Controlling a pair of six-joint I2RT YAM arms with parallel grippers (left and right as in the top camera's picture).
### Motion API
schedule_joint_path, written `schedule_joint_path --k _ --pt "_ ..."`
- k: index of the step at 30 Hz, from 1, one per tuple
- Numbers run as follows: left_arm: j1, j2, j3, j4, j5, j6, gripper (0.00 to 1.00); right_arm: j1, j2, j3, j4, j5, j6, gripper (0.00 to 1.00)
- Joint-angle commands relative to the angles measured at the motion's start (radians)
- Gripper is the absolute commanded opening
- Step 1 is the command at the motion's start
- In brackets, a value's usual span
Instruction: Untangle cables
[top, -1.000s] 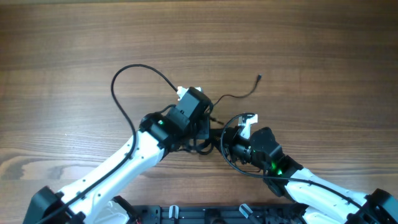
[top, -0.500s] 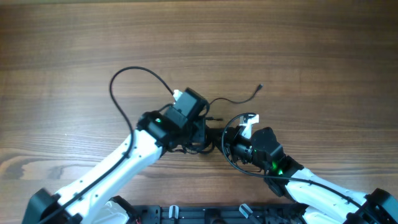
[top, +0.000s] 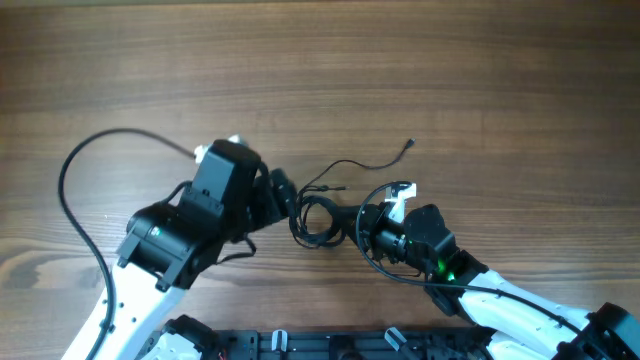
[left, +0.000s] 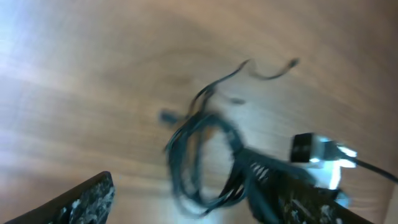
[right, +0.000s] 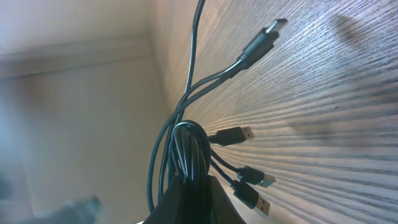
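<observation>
Evidently to anchor them, the right gripper (top: 358, 226) pinched the coiled cables (top: 318, 218) near the worktop's (top: 500, 80) middle; the left gripper (top: 282, 192) hovered spread just beside, holding nothing.

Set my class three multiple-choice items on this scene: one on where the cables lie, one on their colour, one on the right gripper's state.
1. The cables lie: A) at the tip of the right gripper; B) in the far left corner; C) hanging in the air.
2. Their colour: A) white; B) black; C) red.
3. The right gripper is: A) open; B) shut on the cables; C) out of view.
Key: 1A, the overhead view shows the coil at its tip; 2B, every strand is dark; 3B, its wrist view shows the bundle pinched.
</observation>
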Motion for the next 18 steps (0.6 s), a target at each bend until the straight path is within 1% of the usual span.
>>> schedule_joint_path --k 1,2,3,6,7,8,10,11,13,16,18 --pt "0.006 0.020 -0.020 -0.035 0.032 -0.174 0.78 -0.004 0.000 0.011 0.011 0.014 -0.026 0.04" --pt "0.006 0.026 -0.028 -0.031 0.032 -0.150 0.76 -0.004 0.000 0.011 0.014 0.013 -0.050 0.04" --pt "0.006 0.034 -0.030 -0.018 0.032 -0.086 0.72 -0.004 0.000 0.011 0.020 0.013 -0.090 0.04" --pt "0.006 0.050 -0.030 0.029 0.087 0.192 0.72 -0.004 0.000 0.011 0.028 0.005 -0.246 0.04" --pt "0.006 0.051 -0.030 0.037 0.129 0.389 0.79 -0.004 0.000 0.011 0.028 -0.013 -0.385 0.04" --pt "0.006 0.051 -0.030 0.034 0.140 0.475 0.83 -0.004 0.000 0.011 0.028 -0.028 -0.463 0.04" --pt "0.006 0.050 -0.030 0.023 0.140 0.574 0.89 -0.004 0.000 0.011 0.024 -0.070 -0.626 0.04" --pt "0.006 0.050 -0.030 0.016 0.140 0.618 0.91 -0.004 0.000 0.011 0.018 -0.090 -0.682 0.04" --pt "0.006 0.050 -0.030 0.010 0.140 0.666 0.91 -0.004 0.000 0.011 0.010 -0.118 -0.724 0.04" --pt "0.006 0.050 -0.030 0.021 0.138 0.665 0.91 -0.009 0.000 0.011 0.014 -0.187 -0.798 0.04" --pt "0.006 0.052 -0.030 0.031 0.139 0.664 0.87 -0.019 0.000 0.011 0.013 -0.247 -0.849 0.04"
